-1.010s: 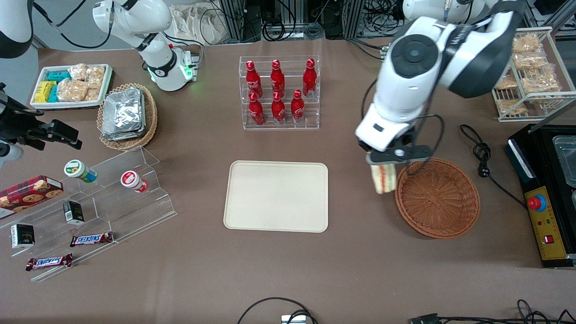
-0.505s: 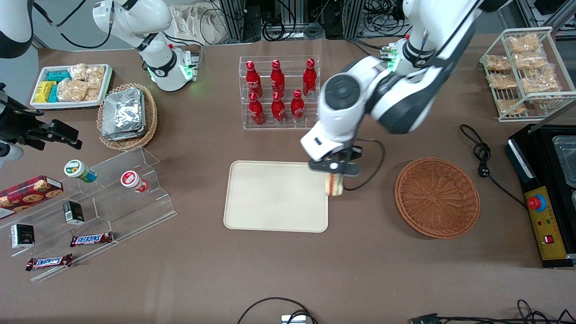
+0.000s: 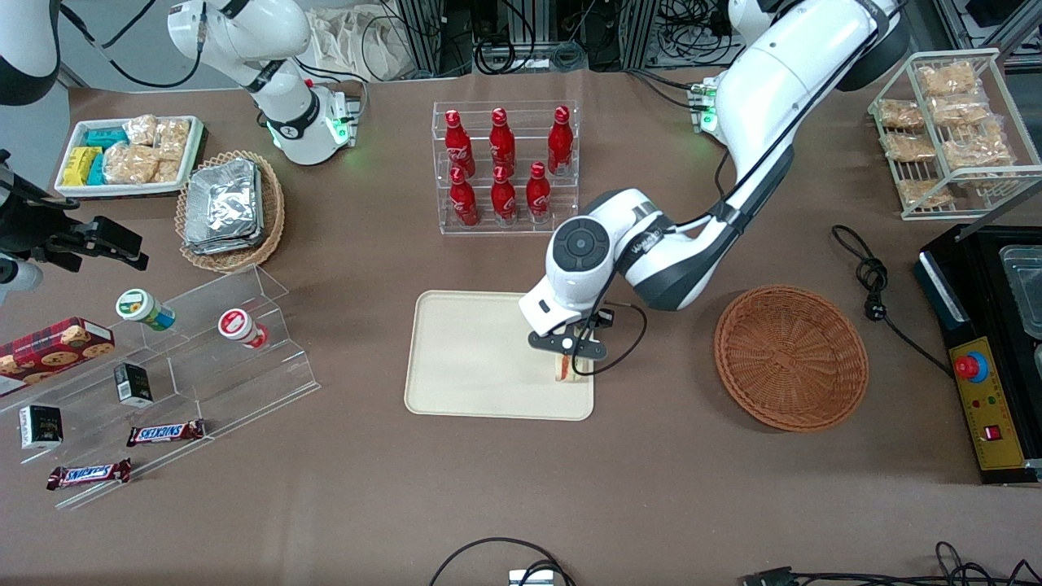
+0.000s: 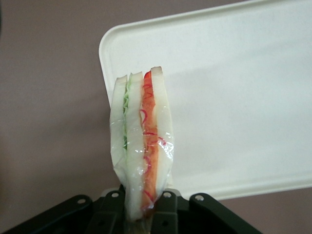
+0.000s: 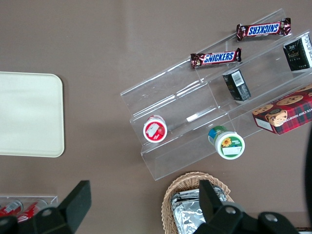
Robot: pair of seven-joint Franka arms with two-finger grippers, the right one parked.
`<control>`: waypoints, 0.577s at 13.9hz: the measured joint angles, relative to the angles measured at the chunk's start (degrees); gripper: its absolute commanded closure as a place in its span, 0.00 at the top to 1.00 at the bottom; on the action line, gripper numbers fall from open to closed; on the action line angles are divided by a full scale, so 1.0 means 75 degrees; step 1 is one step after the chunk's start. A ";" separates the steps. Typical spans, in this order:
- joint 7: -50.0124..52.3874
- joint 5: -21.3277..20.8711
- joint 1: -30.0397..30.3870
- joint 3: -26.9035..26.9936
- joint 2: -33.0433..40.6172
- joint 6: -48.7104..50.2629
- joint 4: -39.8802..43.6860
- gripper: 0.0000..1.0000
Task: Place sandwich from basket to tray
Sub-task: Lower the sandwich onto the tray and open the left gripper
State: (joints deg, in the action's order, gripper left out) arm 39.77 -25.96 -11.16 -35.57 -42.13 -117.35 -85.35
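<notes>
Gripper (image 3: 567,355) clamped on the sandwich (image 4: 141,151); in the wrist view both fingers pinch the wedge at one end, and the rest of it juts out free. Sandwich held edge-on: three pale bread slices, green filling in one seam, orange-red in the other, clear wrap loose and crinkled around it.

Position: gripper over the tray (image 3: 464,358), above the corner that lies nearest the front camera on the basket's side. In the front view only a sliver of sandwich shows under the fingers, inside the rim but close to it. Cannot tell whether the free end touches the tray surface yet.

Basket (image 3: 791,356), round reddish wicker, sits well apart toward the working arm's end of the table, nothing in it. Rack of red bottles (image 3: 505,167) stands farther from the front camera than the tray, clear of the arm.

Step in hand, as judged: the set-down. Transport looks essentially finished.

To do it well:
- Nudge inward toward the tray's middle before release; this near the rim, a wedge tipping over could land across the edge or off it.
- Lower until the free end meets the surface, then part the fingers slowly.
- Held on edge, it will likely topple onto a flat face once freed.
- Wrap is slick and loose; lift straight up so it does not drag along.
</notes>
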 measured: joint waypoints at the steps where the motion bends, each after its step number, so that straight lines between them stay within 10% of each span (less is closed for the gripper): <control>1: 0.0056 -0.0155 -0.0026 0.0060 -0.0135 -0.0149 0.0002 0.12; 4: 0.0455 -0.0651 -0.0106 0.0099 -0.0540 -0.0458 0.0002 0.23; 6: 0.0573 -0.0797 -0.0127 0.0100 -0.0675 -0.0620 0.0004 1.00; 8: 0.0602 -0.0806 -0.0127 0.0103 -0.0683 -0.0638 0.0029 1.00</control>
State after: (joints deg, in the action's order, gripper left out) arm 44.29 -32.00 -12.11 -34.80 -47.25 -122.14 -85.14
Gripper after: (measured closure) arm 0.599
